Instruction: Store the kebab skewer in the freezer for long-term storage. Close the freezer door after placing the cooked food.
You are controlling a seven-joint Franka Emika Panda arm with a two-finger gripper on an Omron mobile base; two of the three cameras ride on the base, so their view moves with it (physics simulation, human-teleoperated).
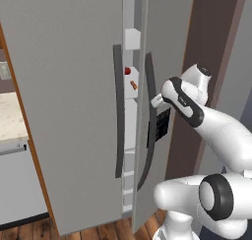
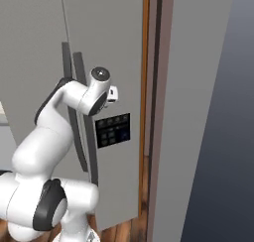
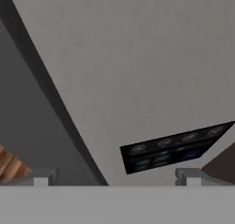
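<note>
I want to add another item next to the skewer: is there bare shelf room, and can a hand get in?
Through the gap, the white shelf shows bare room below the kebab skewer and red item. Entry is crowded: the freezer door leaves a narrow slot beside the plain grey door.

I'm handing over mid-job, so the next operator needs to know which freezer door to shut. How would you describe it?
Find the tall grey fridge unit with two doors. The freezer door is the narrower one, standing slightly ajar next to the brown wall panel. Unlike the plain door, it carries a black buttoned panel beside its dark curved handle.
</note>
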